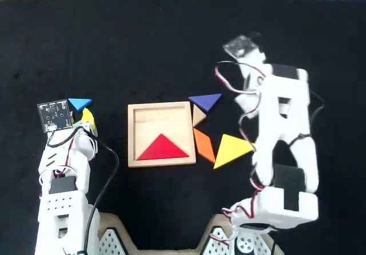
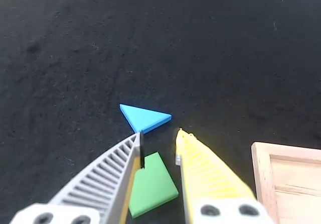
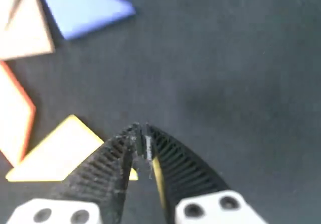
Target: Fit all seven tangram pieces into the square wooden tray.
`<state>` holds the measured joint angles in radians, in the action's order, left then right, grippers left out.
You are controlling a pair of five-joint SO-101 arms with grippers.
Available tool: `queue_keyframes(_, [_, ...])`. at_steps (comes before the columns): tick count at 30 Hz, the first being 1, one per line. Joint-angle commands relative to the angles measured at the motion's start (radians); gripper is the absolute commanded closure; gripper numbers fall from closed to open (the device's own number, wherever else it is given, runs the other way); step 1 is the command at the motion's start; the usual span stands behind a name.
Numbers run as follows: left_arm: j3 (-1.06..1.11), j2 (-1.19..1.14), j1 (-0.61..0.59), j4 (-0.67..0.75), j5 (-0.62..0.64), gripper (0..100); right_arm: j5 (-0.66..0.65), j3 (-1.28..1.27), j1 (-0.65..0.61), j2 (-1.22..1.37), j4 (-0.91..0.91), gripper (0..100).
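We start at the left pincer [image 2: 159, 133], whose grey and yellow fingers stand apart and grip nothing. Under the gap between them a green square wooden piece [image 2: 150, 186] lies flat on the black surface [image 1: 171, 49], and just past the tips lies a light blue wooden triangle [image 2: 145, 117]. To one side of that pincer, near but touching neither piece, is the square wooden tray [image 1: 161, 105]. In it we see a single red wooden triangle [image 1: 163, 148], lying flat against the rim nearest the arms. The right pincer [image 3: 142, 132] has its black fingers drawn together at the tips, with nothing that we can see clamped between them. It sits at the corner of a large yellow wooden triangle [image 3: 60, 151], which lies flat on the side of the tray away from the left arm. Outward from there comes an orange wooden parallelogram [image 1: 204, 144], touching the yellow triangle and just beside the tray's rim. Next is a small pale unpainted wooden triangle [image 1: 198, 115] against the same rim, and a dark blue wooden triangle [image 1: 206, 101] just beyond it. We judge the task barely begun: one piece of seven is seated and six lie outside, two on the left arm's side and four on the right's, with most of the tray floor bare.
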<state>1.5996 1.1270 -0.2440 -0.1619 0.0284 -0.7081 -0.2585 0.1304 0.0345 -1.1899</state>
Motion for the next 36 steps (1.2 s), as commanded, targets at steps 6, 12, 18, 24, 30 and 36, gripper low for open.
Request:
queue_keyframes(6, [-0.039, 0.005, -0.005, 0.021, 0.006, 88, 0.037, -0.008, -0.196, 0.096, 0.166, 98.2])
queue_keyframes(12, [-0.041, 0.005, -0.007, 0.021, 0.006, 88, 0.034, -0.008, -0.132, 0.24, 0.318, 98.4])
queue_keyframes(18, [-0.041, 0.005, -0.004, 0.023, 0.006, 88, 0.028, -0.008, -0.08, 0.277, 0.31, 98.4])
queue_keyframes(24, [-0.039, 0.005, -0.004, 0.023, 0.006, 88, -0.094, -0.008, -0.084, 0.282, 0.201, 98.4])
queue_keyframes(30, [-0.038, 0.005, -0.004, 0.023, 0.005, 88, -0.18, -0.016, -0.063, 0.283, 0.086, 98.4])
queue_keyframes(36, [-0.038, 0.005, -0.007, 0.023, 0.005, 88, -0.18, -0.015, 0.025, 0.278, 0.012, 98.4])
